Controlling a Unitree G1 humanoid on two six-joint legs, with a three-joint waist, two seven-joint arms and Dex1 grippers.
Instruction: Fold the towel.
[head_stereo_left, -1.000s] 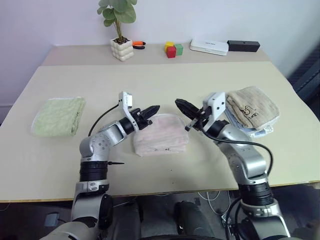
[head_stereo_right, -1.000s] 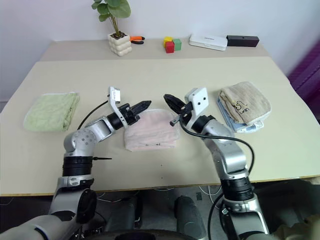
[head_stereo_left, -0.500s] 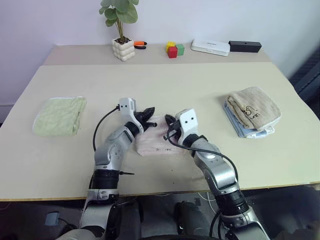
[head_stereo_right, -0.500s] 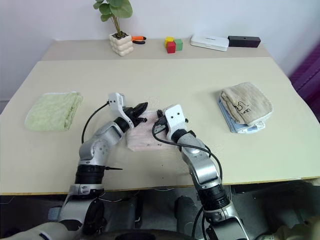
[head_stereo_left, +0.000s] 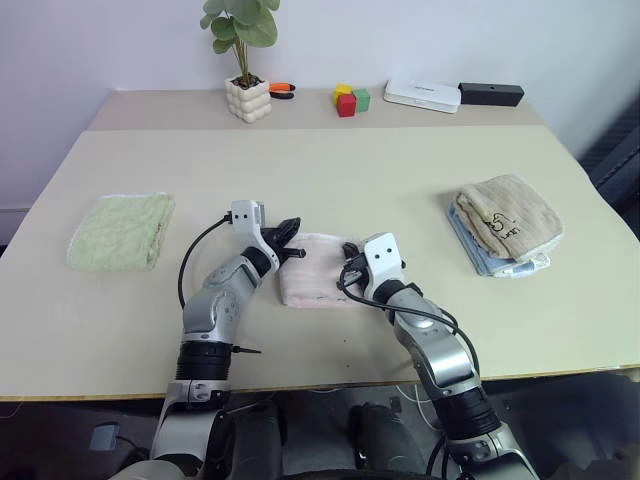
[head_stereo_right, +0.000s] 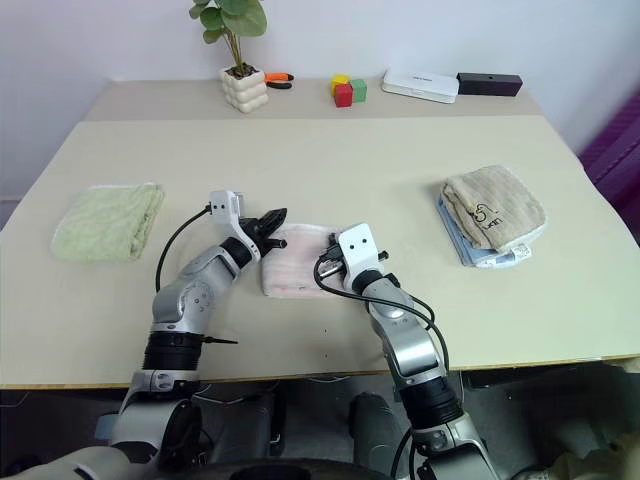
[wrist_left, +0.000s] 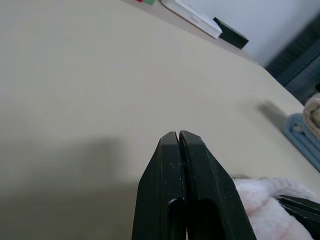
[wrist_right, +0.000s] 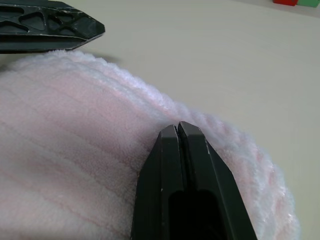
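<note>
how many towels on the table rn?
4, maybe more hidden. Pink towel at front centre, green towel on the left, tan towel on the right, stacked on a blue towel.

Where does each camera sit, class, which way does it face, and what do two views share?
Left eye view: head-mounted, looking forward and down at the table; both arms show.
Right eye view: its stereo twin, same scene.
Left wrist view: looks along the shut left gripper across the table.
Right wrist view: looks along the shut right gripper over the pink towel.
Shared: both wrist views show the towel and the other arm's gripper.
</note>
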